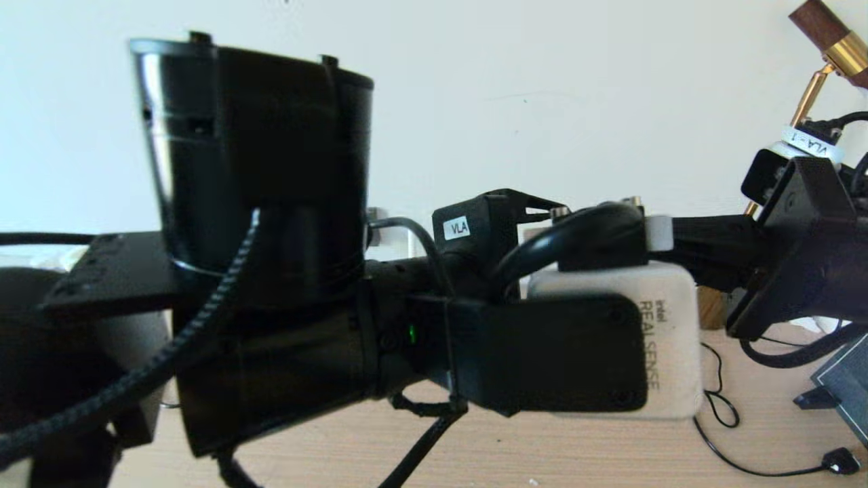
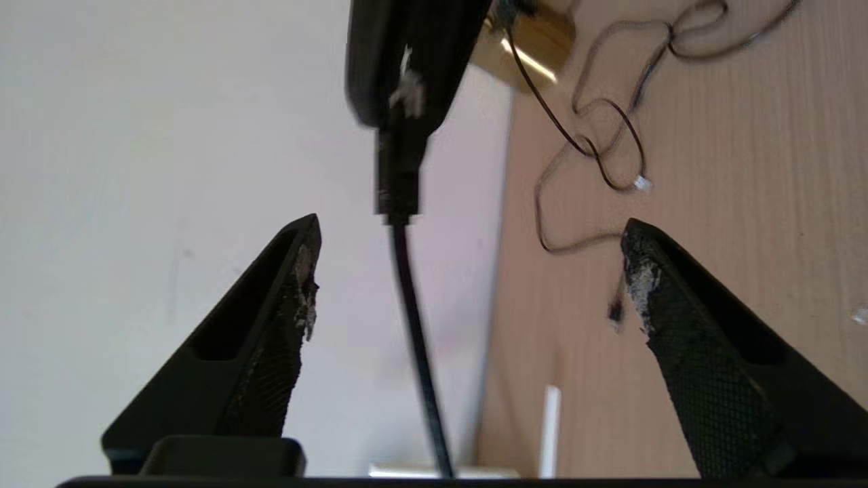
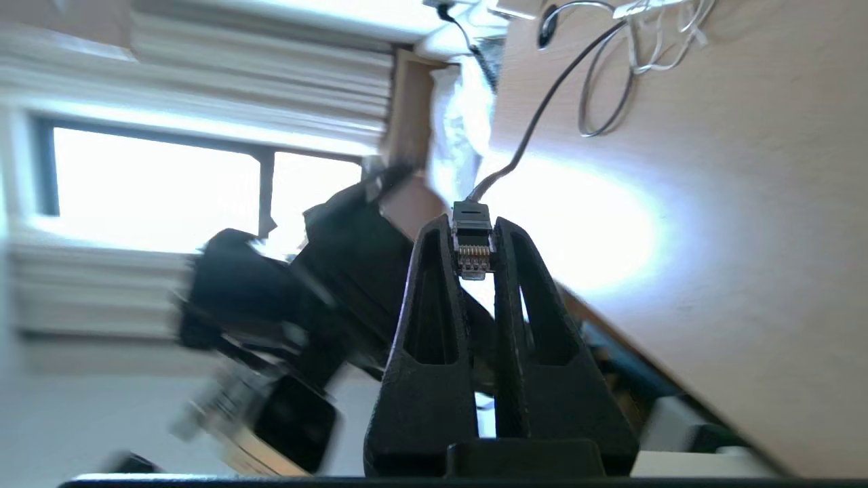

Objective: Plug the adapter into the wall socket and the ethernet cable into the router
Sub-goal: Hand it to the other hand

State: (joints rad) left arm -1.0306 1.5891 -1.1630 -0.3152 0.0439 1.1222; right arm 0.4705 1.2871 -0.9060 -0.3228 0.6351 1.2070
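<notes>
My right gripper (image 3: 472,224) is shut on the ethernet cable's small black plug (image 3: 472,247), whose gold contacts face the wrist camera. Its black cable (image 3: 536,122) trails away over the wooden table. In the left wrist view the same cable (image 2: 413,325) hangs between the wide-apart fingers of my open left gripper (image 2: 468,227) without touching them, below the right gripper's dark fingers (image 2: 407,61). One white antenna (image 2: 549,427) and a white edge of the router (image 2: 407,469) show at the frame's bottom. The adapter lies at the head view's lower right. A dark grey panel (image 1: 844,379) at the table's right may be the wall socket.
My left arm (image 1: 271,237) fills the head view and hides most of the table (image 1: 610,454). The right arm (image 1: 786,224) reaches in from the right. A brass lamp (image 1: 824,47) stands at the back right, its thin black cables (image 1: 719,407) looped on the table. White cord loops (image 3: 651,41) lie further off.
</notes>
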